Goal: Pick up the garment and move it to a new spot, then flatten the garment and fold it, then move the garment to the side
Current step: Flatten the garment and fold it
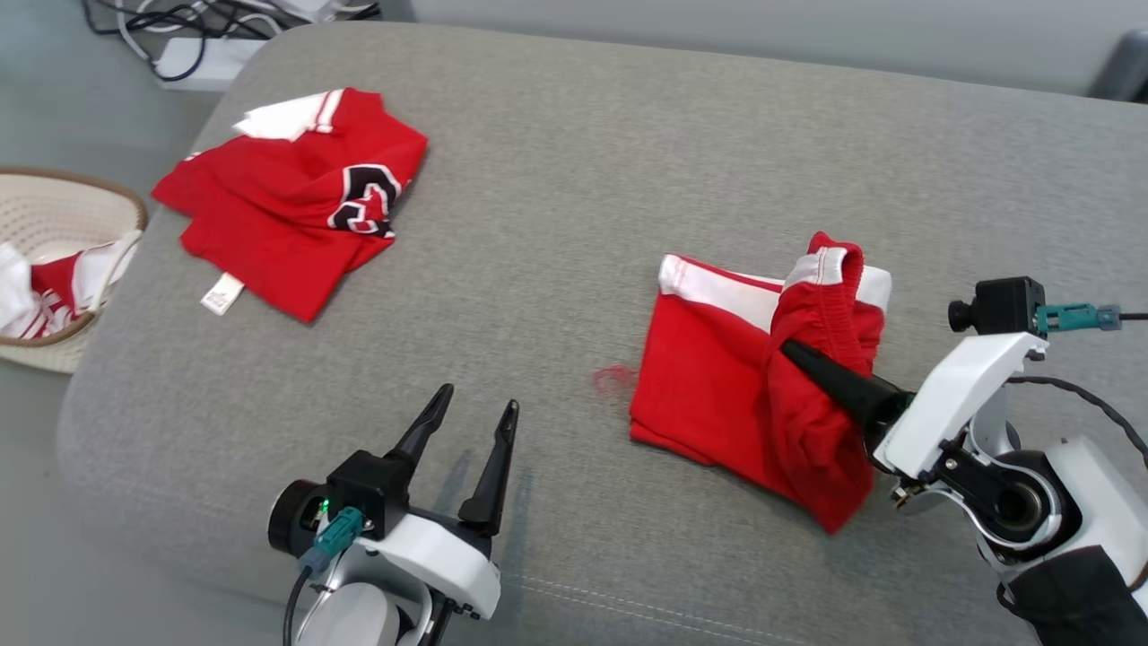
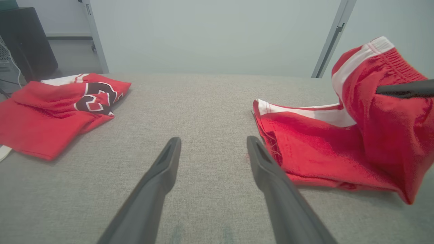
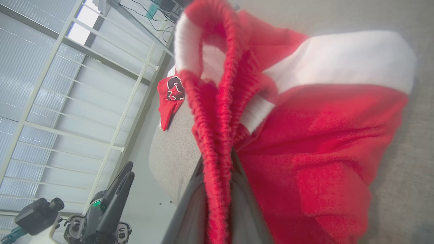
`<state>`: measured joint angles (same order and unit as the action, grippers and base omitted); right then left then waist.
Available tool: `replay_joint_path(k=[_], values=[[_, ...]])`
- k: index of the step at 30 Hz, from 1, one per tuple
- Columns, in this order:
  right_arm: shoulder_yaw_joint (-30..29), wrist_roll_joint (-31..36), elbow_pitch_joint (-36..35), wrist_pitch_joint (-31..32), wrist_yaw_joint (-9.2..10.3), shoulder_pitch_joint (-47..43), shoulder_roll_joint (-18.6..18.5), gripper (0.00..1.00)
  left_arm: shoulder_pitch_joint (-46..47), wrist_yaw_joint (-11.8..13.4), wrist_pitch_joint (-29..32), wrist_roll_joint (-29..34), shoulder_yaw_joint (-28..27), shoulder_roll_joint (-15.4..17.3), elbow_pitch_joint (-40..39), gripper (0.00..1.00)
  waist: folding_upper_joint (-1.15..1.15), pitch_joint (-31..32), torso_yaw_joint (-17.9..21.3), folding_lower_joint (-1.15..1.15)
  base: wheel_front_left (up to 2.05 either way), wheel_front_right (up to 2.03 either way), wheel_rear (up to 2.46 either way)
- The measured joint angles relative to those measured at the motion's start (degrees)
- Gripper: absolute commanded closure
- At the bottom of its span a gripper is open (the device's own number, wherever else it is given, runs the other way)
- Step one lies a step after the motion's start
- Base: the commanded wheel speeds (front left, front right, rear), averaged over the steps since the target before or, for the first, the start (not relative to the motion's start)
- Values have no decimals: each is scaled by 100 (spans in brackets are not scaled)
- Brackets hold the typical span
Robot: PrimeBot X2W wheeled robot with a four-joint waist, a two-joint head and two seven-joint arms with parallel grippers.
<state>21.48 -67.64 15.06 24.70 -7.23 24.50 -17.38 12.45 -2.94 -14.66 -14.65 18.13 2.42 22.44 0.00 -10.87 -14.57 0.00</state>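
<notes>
Far to the left of the left gripper point(image 1: 478, 399), beyond the cushion's edge, stands a pale woven basket point(image 1: 85, 193) holding red and white cloth. Ahead and to the left of that gripper, a folded red jersey point(image 1: 287, 202) with a black and white emblem and a white label lies on the grey cushion point(image 1: 583, 161), well apart from the tool.

Left gripper: jaws spread wide, nothing between them. Its two dark fingers point(image 2: 159, 176) hang low over bare cushion. They do not touch the fabric. A strip of bare cushion separates this gripper from the shorts point(image 1: 717, 386) to its right.

The shorts, red with a white side stripe, rest on the cushion between the two grippers, much nearer the right one. The lower part lies flat. The elastic waistband end is raised off the surface, and the cloth drapes down from it.

Right gripper point(image 1: 791, 352): jaws pressed nearly together, pinching the gathered waistband. In the right wrist view the red elastic band runs down between the two fingers point(image 3: 190, 203), with the rest of the cloth hanging to one side. The gripper comes in from the right of the garment, fingers pointing up and left in the head view.
</notes>
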Motion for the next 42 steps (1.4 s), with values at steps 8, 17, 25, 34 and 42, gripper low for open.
replay_joint_path(k=[8, 17, 25, 34, 42], values=[[-102, 399, 687, 0, 1, 362, 282, 100, 62, 73, 0, -38, 311, -1, -234, 0, 0, -101, -562, 0, 0, 0, 0], [-229, 813, 1288, -58, 1, 619, 441, 0, 63, 159, 0, -159, 452, 0, -293, 0, 0, -211, -833, 0, 0, 0, 0], [-620, 636, 582, -157, 0, 630, 334, 0, 63, 209, 0, -140, 307, -1, -315, 0, 0, -154, -563, 0, 0, 0, 0], [-1429, 559, 218, -357, 1, -338, 4, 0, 62, 190, 0, 56, 102, -1, -342, 0, 0, 4, -157, 0, 0, 0, 0], [-1560, 557, 401, -352, 1, -774, 319, 0, 63, 140, 0, 63, 130, -4, -339, 0, 0, -11, -164, 0, 0, 0, 0]])
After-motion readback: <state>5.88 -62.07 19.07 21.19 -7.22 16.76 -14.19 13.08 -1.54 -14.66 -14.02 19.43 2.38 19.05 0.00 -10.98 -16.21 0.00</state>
